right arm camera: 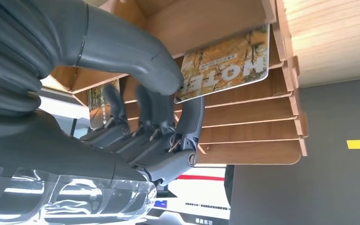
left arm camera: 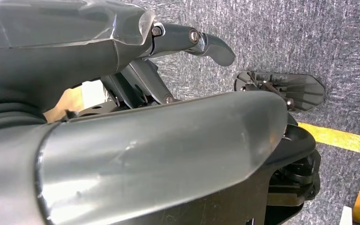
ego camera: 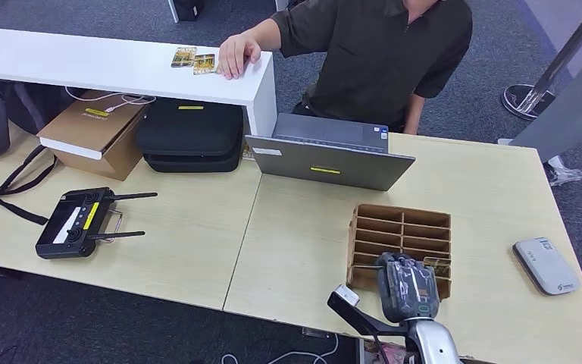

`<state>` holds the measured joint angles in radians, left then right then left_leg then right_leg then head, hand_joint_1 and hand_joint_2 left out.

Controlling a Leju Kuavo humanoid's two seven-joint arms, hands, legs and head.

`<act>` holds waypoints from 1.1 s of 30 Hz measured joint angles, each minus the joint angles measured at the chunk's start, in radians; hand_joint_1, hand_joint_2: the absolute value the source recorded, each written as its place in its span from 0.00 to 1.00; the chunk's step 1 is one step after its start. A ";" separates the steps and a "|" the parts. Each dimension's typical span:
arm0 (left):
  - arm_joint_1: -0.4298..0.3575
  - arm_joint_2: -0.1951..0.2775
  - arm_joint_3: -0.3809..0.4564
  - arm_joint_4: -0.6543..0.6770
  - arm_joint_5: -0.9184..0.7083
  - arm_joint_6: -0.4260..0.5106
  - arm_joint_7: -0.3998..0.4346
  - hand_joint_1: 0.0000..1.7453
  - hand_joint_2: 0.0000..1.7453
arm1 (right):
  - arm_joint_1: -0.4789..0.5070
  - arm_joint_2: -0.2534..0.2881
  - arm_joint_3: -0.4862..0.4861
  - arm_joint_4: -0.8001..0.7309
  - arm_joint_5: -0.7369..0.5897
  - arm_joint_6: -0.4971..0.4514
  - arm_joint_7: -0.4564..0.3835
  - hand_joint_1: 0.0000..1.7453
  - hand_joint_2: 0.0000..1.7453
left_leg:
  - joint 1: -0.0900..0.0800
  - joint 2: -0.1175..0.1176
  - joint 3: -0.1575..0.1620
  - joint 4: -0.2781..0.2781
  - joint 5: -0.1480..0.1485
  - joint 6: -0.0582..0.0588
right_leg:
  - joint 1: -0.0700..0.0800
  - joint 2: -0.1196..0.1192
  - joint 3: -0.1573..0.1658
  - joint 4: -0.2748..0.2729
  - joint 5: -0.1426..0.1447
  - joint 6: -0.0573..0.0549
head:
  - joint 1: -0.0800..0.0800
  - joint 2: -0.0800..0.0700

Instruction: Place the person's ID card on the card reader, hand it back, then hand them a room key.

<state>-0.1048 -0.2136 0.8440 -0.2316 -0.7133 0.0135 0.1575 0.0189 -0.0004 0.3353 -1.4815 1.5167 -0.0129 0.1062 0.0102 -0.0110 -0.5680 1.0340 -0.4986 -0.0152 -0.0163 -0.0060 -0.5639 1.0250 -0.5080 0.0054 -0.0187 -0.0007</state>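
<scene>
My right hand [ego camera: 407,288] reaches into the near end of the wooden card rack [ego camera: 398,224] on the desk. In the right wrist view its thumb and a finger [right arm camera: 191,117] pinch the corner of a yellow hotel room key card [right arm camera: 227,65], which still lies in a slot of the rack [right arm camera: 248,123]. A second card [right arm camera: 101,101] sits in another slot. The white card reader [ego camera: 546,265] lies to the right of the rack. Across the counter, the person's hand [ego camera: 236,54] rests beside two cards [ego camera: 195,60]. My left hand [left arm camera: 159,140] hangs over the floor and holds nothing.
A grey laptop [ego camera: 326,155] stands behind the rack. A black remote controller [ego camera: 76,224] lies at the desk's left. A cardboard box [ego camera: 98,133] and a black case [ego camera: 189,136] sit under the white counter [ego camera: 106,64].
</scene>
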 joint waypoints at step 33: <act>0.011 0.011 0.025 0.000 0.013 -0.017 0.039 0.00 0.00 | 0.001 -0.052 0.000 -0.230 0.055 -0.323 0.172 1.00 1.00 | 0.000 0.000 0.000 0.000 0.000 0.000 | 0.000 0.000 0.000 0.000 0.000 0.000 | 0.000 0.000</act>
<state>-0.0941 -0.2026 0.8687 -0.2316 -0.7005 -0.0031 0.1970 0.0199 -0.0522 0.3355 -1.7110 1.5713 -0.3361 0.2781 0.0101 -0.0109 -0.5681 1.0341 -0.4986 -0.0152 -0.0164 -0.0060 -0.5639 1.0249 -0.5080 0.0054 -0.0187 -0.0008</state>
